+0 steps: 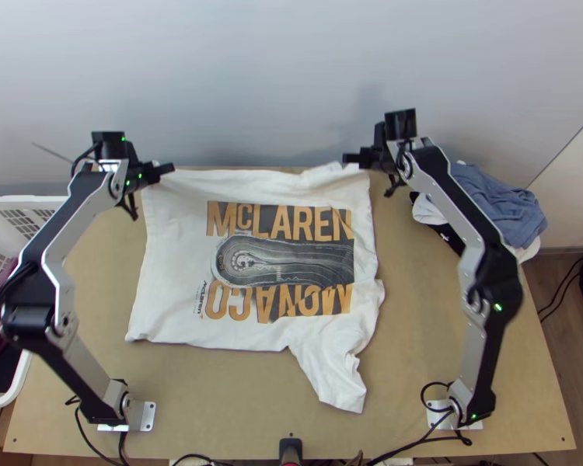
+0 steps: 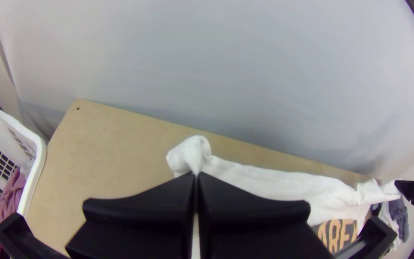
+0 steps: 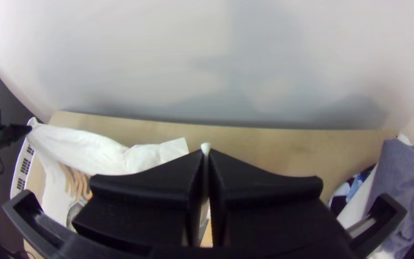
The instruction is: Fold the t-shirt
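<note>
Right gripper [image 1: 352, 158]: at bottom centre of the frame, two wide black fingers [image 3: 149, 189] closed together, a small tip of white cloth pinched between their ends
T-shirt [image 3: 89, 148]: white, running from the left of the frame to the right gripper, creased, with a pointed flap near the fingertips
Print: orange letters and part of a dark graphic, lower left
Left gripper [image 1: 167, 168]: at the left edge, its tips on a far corner of the shirt
Basket [image 3: 22, 168]: white, slotted, lower left
Grey-blue cloth [image 3: 403, 192]: bunched, lower right, beside white and dark cloth [image 3: 353, 189]
Table [image 3: 288, 148]: light wood, across the middle
Wall [image 3: 168, 57]: pale, shadowed, filling the upper part
</note>
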Robot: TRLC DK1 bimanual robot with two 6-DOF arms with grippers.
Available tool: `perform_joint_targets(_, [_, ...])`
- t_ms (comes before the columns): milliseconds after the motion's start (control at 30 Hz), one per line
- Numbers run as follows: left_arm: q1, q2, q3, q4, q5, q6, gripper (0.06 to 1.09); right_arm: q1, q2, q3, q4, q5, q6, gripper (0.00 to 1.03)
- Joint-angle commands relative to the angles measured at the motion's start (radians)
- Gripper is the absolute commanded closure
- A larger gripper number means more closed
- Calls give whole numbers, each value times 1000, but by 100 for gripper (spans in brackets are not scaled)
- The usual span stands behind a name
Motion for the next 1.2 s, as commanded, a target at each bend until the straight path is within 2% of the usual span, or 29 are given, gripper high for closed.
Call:
perform_joint_targets(0, [11,-201,-246,3,51,59,104,34,-232,-321,-18,-66,5,100])
perform_joint_targets(200, [57,-347,-429,17,91,97,104,40,-396,-520,-26,-104,33,100])
perform_joint_targets(467, [52,-542,-625,6,122,114,104,57,-589,-701,-122,-161,51,100])
perform_joint_targets(633, [55,-606,-713,-6,123,114,104,101,-691,-812,-144,-164,64,100])
perform_joint_targets(867, [51,-668,-819,0,123,112,104,146,-772,-948,-153,-178,76,100])
perform_joint_targets(1167, [97,-652,-885,38,123,138,104,166,-781,-1032,-130,-179,80,100])
